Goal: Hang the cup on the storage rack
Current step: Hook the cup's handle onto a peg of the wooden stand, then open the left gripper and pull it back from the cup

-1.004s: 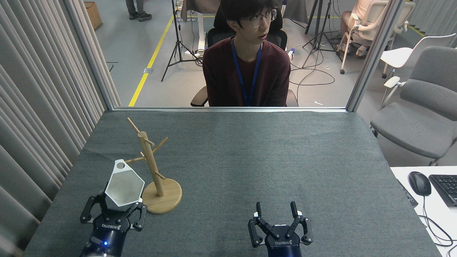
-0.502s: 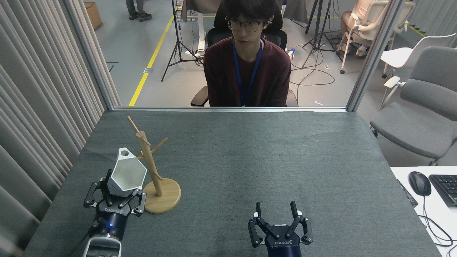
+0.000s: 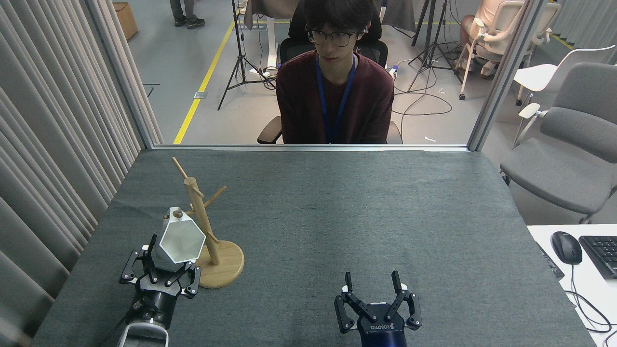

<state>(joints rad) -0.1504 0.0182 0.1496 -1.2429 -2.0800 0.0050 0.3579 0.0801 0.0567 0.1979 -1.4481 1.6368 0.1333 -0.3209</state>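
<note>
My left gripper (image 3: 169, 268) is shut on the white faceted cup (image 3: 181, 240), holding it by its lower part with the hexagonal rim facing me. The cup's pierced tab (image 3: 176, 213) points up and sits on a left-hand peg of the storage rack (image 3: 201, 222). The rack is a light wooden pole with thin angled pegs on a round disc base (image 3: 225, 270), standing at the table's left. The cup overlaps the pole's lower left side. My right gripper (image 3: 374, 284) rests open and empty near the front edge, well to the right.
A person in a dark red top sits behind the far edge of the grey cloth-covered table (image 3: 337, 212). Curtains hang along the left side. A grey chair (image 3: 573, 144) and a white desk with a mouse (image 3: 566, 247) and a keyboard (image 3: 602, 255) stand to the right.
My left gripper has carried the cup to the right and away from me, towards the rack's pole; a peg now passes through the tab's hole. The right arm has stayed still.
</note>
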